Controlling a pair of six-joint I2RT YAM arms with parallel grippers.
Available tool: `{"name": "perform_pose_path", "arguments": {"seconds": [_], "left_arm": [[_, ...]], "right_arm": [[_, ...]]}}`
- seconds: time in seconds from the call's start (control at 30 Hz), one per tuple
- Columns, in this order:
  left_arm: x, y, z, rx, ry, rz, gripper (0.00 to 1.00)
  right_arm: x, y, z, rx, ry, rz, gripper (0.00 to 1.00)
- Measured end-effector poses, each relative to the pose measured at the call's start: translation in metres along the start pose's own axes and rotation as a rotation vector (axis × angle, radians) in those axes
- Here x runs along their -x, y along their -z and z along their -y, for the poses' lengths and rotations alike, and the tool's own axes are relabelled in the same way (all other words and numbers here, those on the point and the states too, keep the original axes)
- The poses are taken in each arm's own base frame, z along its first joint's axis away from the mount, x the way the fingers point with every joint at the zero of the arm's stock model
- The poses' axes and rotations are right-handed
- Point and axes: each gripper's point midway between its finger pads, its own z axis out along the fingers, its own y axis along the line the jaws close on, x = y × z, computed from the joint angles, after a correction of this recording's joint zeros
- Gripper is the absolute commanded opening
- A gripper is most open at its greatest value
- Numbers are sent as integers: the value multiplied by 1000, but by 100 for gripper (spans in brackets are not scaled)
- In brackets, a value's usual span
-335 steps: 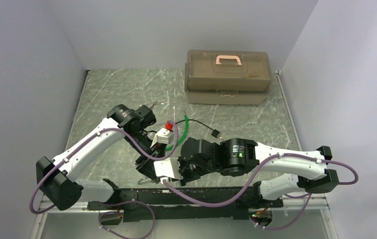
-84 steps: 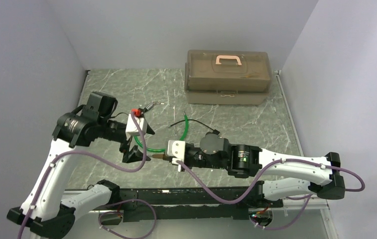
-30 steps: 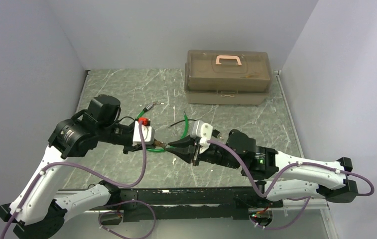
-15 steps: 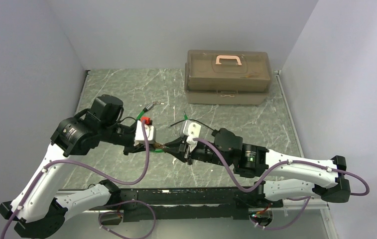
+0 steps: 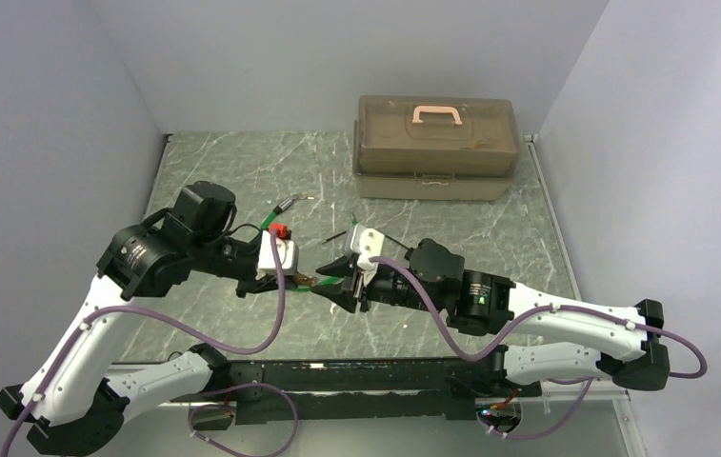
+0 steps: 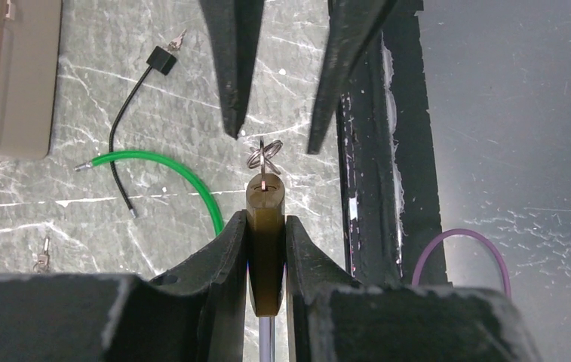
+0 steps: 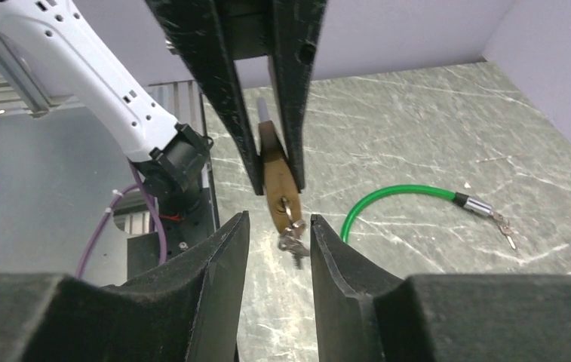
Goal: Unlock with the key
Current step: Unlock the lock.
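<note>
the right gripper (image 7: 277, 226) stands with jaws narrowly parted, one on each side of the key (image 7: 288, 226) and closed on nothing. the key sticks out of the end of the brass padlock (image 7: 274, 177), its long axis in line with the lock body and pointing straight into that gap. the left gripper (image 6: 265, 226) clamps the padlock by its flat sides, so the right arm is nearer and the turn looks to be its job.

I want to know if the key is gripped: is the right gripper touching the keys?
Apart. The left wrist view shows the keys between the open fingers of the right gripper, with table visible on each side.
</note>
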Motion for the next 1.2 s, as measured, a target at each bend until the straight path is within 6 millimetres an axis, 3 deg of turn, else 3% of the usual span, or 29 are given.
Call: {"name": "perform_pose_path", "arguments": {"seconds": [0.33,0.53,0.73,0.97,1.2], "left_arm": [[3,0,4,-19,5,19,0],[4,0,5,-20,18,19,0],[4,0,5,-22,18,21,0],[2,0,6,-22,25,13,0],[-7,8,1,27,45,-43,0]], "right_arm": [[-5,3,10,-26,5,-25,34],[-4,-1,8,-9,5,-24,21],[-15,-8,4,20,-2,-54,0],[-16,-10,5,38,-20,-60,0],[-18,-25,6,60,-78,-93,0]]}}
